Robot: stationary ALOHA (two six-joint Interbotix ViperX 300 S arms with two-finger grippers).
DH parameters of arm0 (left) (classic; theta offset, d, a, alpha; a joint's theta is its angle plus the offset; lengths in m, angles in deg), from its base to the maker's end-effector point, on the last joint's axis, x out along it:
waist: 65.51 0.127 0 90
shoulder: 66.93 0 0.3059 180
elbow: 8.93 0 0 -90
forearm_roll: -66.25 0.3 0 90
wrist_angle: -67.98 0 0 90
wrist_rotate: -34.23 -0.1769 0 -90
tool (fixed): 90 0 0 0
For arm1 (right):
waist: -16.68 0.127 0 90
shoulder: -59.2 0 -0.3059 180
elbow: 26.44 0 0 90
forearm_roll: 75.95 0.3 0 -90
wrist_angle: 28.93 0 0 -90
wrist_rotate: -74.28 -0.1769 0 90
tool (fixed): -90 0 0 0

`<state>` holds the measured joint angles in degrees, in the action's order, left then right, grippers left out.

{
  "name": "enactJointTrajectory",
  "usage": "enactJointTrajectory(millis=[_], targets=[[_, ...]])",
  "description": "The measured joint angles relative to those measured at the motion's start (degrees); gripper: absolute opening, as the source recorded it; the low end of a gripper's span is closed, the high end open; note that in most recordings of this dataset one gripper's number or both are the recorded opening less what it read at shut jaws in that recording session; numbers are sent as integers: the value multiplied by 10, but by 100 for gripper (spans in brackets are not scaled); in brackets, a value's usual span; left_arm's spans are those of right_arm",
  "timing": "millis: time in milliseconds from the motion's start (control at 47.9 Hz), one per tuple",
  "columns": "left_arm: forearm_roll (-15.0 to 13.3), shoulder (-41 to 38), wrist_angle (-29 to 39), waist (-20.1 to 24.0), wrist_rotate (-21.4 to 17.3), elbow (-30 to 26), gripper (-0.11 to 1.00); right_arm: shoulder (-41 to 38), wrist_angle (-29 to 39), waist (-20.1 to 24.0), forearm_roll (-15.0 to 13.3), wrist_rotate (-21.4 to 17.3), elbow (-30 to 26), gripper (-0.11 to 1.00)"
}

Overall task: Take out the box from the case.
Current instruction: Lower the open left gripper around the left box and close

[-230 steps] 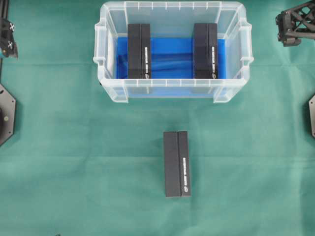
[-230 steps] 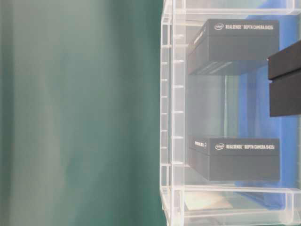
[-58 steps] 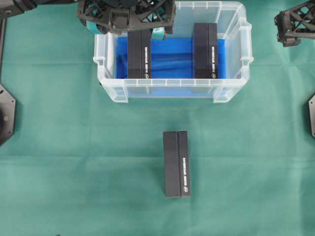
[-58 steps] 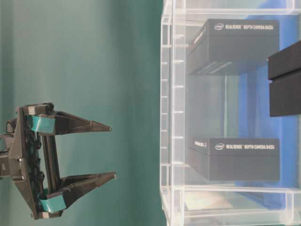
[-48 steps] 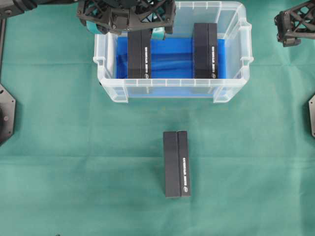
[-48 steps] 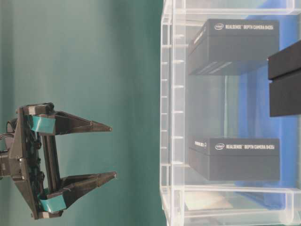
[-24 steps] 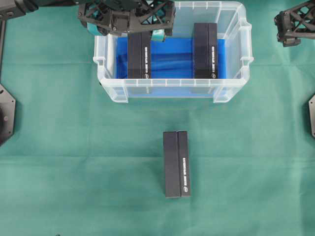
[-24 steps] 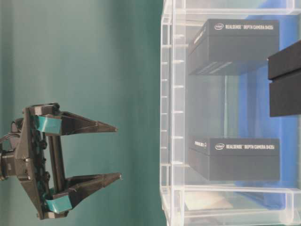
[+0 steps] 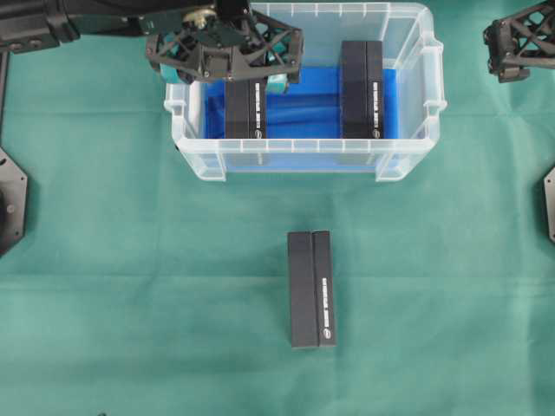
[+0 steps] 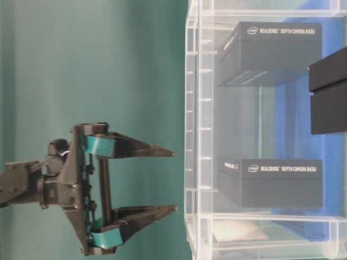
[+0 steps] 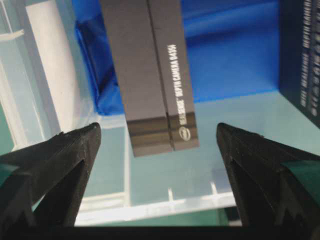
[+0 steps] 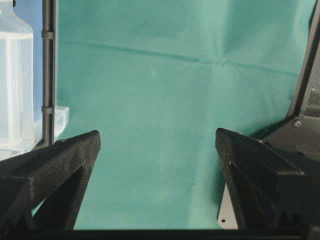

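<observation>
The left gripper (image 10: 174, 180) has advanced toward the case (image 9: 303, 147) (jaws wide apart, empty); centre it over the left RealSense camera box (image 11: 152, 70) before descending.

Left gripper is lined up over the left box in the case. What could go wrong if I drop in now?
The left gripper hangs open above the left box, which stands close to the case wall: a finger may catch the rim. The blue cloth is wrinkled, so the box could tip when gripped.

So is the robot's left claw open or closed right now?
Open. The left gripper has its two fingers spread wide with nothing between them, hovering over the left box inside the case.
</observation>
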<state>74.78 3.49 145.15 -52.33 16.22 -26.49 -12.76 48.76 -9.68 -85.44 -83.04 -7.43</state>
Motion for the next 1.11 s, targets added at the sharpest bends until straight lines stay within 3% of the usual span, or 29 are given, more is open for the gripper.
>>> enactJointTrajectory(millis=[418, 1107], targets=[[4, -7, -62, 3, 27, 57, 97, 0, -4, 5, 0, 0, 0, 92], [7, -39, -107, 21, 30, 84, 97, -4, -19, 21, 1, -1, -1, 92]])
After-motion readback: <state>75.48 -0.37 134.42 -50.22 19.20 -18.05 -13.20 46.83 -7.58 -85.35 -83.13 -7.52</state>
